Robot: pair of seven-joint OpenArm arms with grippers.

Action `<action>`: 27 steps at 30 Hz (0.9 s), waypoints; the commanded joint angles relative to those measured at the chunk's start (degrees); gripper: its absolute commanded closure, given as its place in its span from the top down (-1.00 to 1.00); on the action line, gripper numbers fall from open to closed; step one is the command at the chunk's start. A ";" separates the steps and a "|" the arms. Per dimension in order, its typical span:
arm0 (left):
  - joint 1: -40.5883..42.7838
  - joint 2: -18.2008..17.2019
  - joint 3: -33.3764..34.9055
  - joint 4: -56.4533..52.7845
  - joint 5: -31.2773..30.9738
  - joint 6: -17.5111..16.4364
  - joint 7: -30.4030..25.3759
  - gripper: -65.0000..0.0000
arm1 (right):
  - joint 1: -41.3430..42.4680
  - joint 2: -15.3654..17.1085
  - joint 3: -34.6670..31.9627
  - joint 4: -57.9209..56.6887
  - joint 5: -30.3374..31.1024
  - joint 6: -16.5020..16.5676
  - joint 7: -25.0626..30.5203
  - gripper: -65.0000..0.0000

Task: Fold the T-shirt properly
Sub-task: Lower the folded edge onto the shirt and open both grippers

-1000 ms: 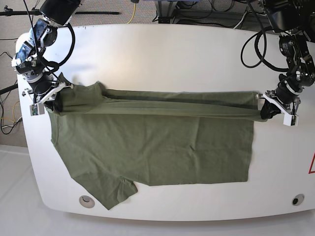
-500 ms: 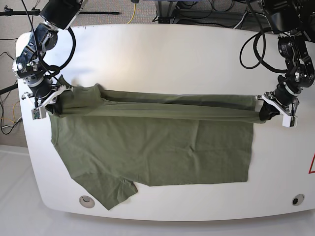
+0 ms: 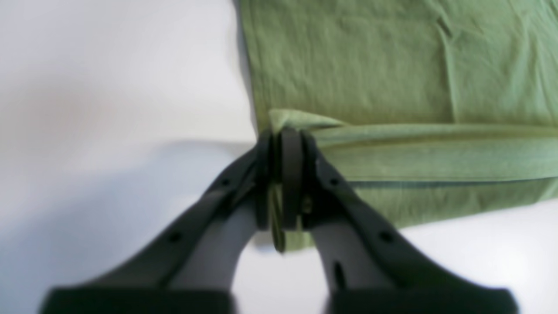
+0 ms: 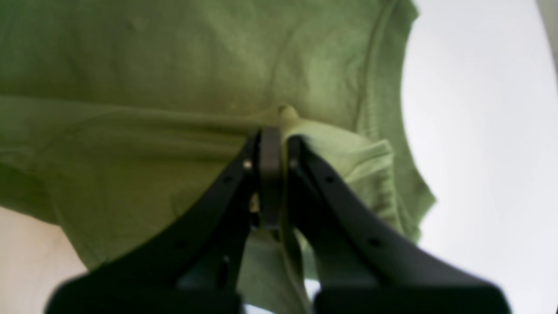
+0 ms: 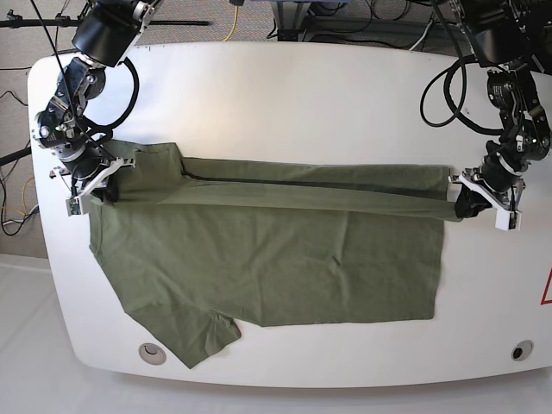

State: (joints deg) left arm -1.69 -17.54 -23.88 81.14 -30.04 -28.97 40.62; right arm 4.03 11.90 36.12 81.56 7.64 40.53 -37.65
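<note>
The olive-green T-shirt (image 5: 276, 250) lies spread across the white table (image 5: 302, 95), neck end at the view's left. Its far edge is folded over into a long taut band (image 5: 310, 185). My left gripper (image 5: 466, 203), on the base view's right, is shut on the hem corner of that band. In the left wrist view the T-shirt (image 3: 392, 65) runs off to the right from the left gripper (image 3: 283, 135), with a strip of cloth pinched between the pads. My right gripper (image 5: 95, 183) is shut on the shoulder end; the right gripper (image 4: 272, 133) pinches the T-shirt (image 4: 130, 56) beside the collar.
Two round fittings sit in the table's near edge, one at the left (image 5: 152, 351) and one at the right (image 5: 521, 350). A red mark (image 5: 547, 289) shows at the right edge. Cables (image 5: 440, 86) loop from both arms over the far corners.
Both grippers have shifted slightly inward and lower, still gripping. The folded band now lies flatter and closer to the table.
</note>
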 commanded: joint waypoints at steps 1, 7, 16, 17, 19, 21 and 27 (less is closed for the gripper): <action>-1.33 -1.35 -0.09 1.52 -0.01 0.48 -2.37 -0.71 | 1.41 1.48 0.11 0.16 0.26 -0.53 2.50 -1.00; -2.80 -1.84 0.65 0.52 1.73 0.82 -3.28 -0.74 | 2.83 1.75 -1.57 -3.37 0.35 -0.74 5.04 -1.00; -5.71 -2.17 2.59 -2.73 2.76 0.87 -4.99 -0.57 | 2.92 2.82 -3.05 -6.73 0.13 -1.11 7.18 -0.84; -5.69 -2.22 2.74 -2.96 2.93 0.93 -5.12 -0.48 | 2.92 2.85 -3.10 -6.93 0.15 -1.14 7.38 -0.75; -5.59 -2.25 3.05 -3.17 3.32 0.98 -5.24 -0.31 | 2.96 2.87 -3.16 -7.25 0.20 -1.17 7.82 -0.55; -5.38 -2.18 3.39 -3.42 3.86 1.01 -5.06 -0.14 | 3.00 2.93 -3.16 -7.58 0.20 -1.24 8.17 -0.34; -5.25 -1.94 4.62 -3.37 7.53 0.82 -4.60 0.17 | 3.17 2.61 -1.68 -7.20 0.39 -1.04 7.62 0.08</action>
State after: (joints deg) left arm -5.54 -18.59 -19.27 76.99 -22.02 -27.94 37.60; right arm 6.02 13.50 33.89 73.34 7.40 39.20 -31.51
